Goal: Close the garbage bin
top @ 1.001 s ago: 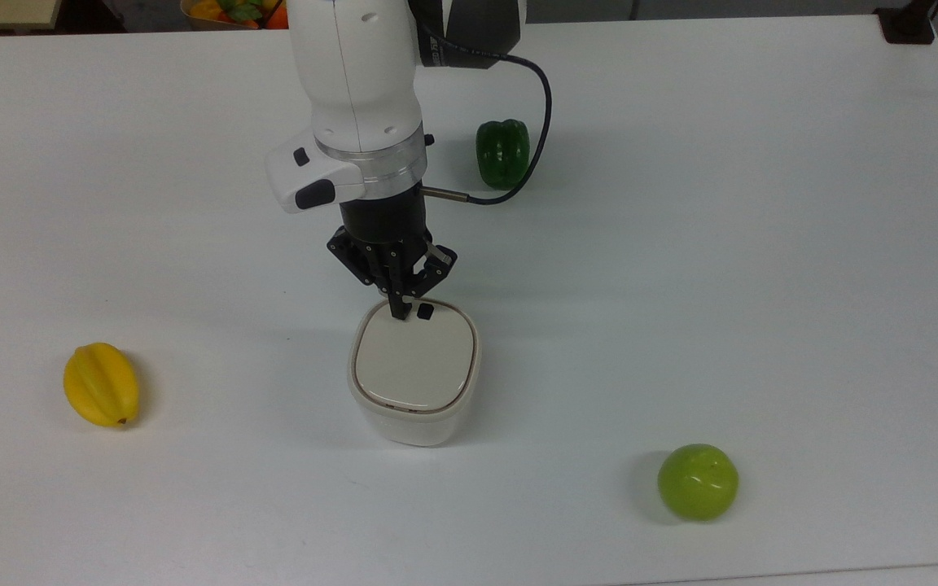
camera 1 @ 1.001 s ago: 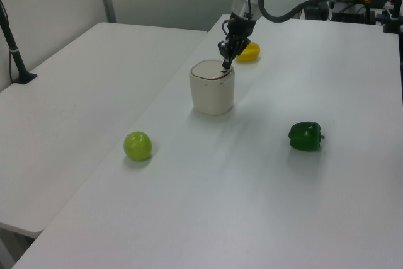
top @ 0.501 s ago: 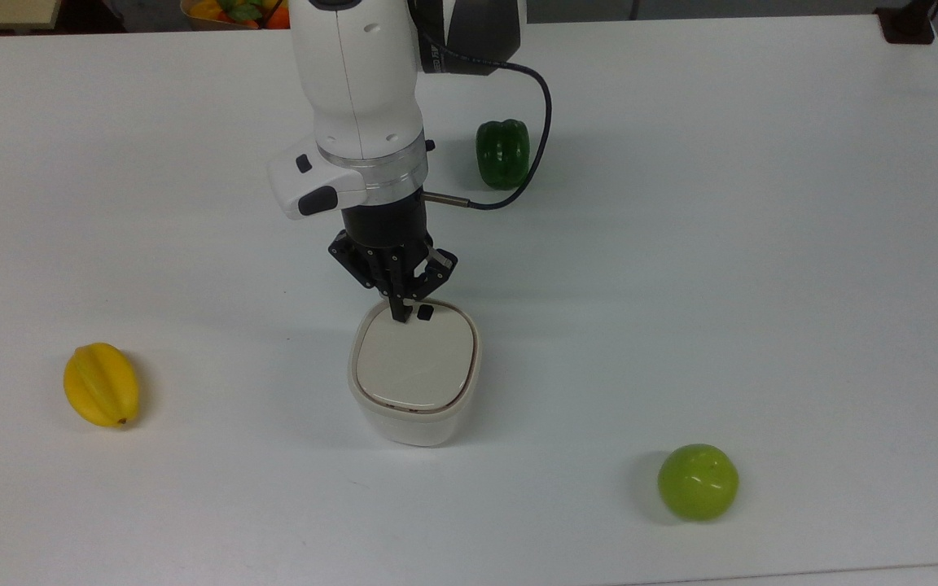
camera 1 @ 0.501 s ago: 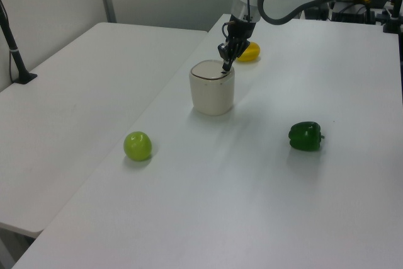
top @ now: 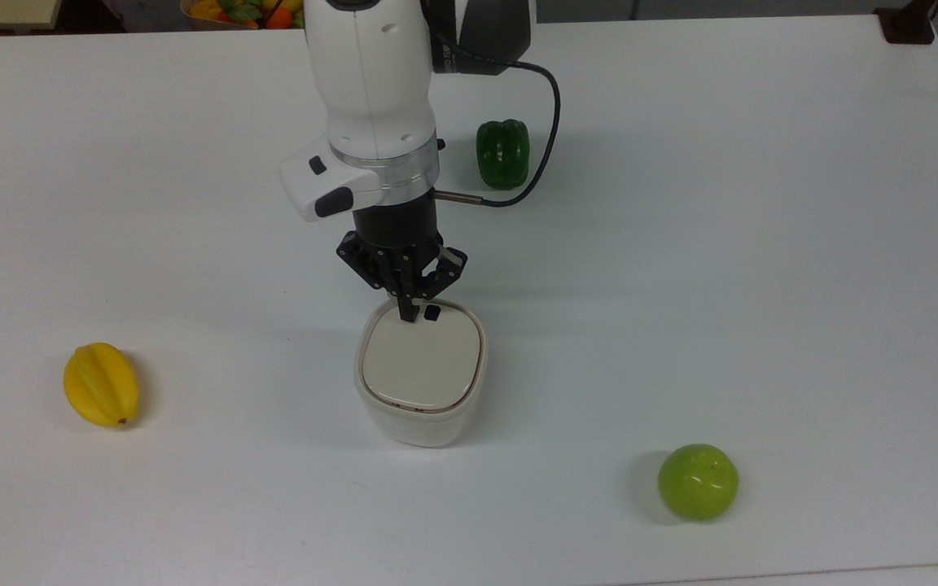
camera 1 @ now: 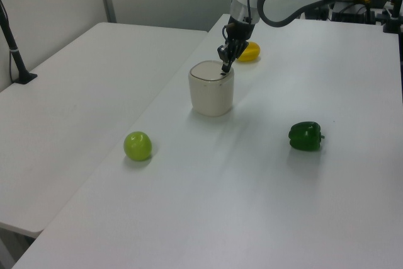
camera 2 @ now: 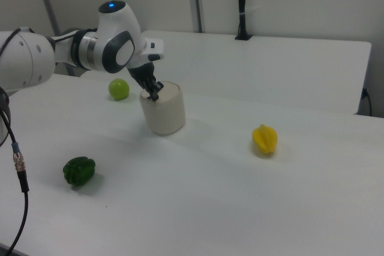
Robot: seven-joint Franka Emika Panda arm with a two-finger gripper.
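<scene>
On the white table point(top: 762, 244), the small white plastic garbage bin point(top: 421, 376) with a flat beige lid point(top: 421, 361) stands directly under the black two-finger gripper point(top: 409, 316), and the lid looks to lie flat inside the rim. The gripper's fingers are pinched together with nothing between them, their tips touching the lid's far edge just beside the small black square latch point(top: 432, 312). Judging by this, the closing seems done or nearly so, leaving perhaps a final press and lifting away.
</scene>
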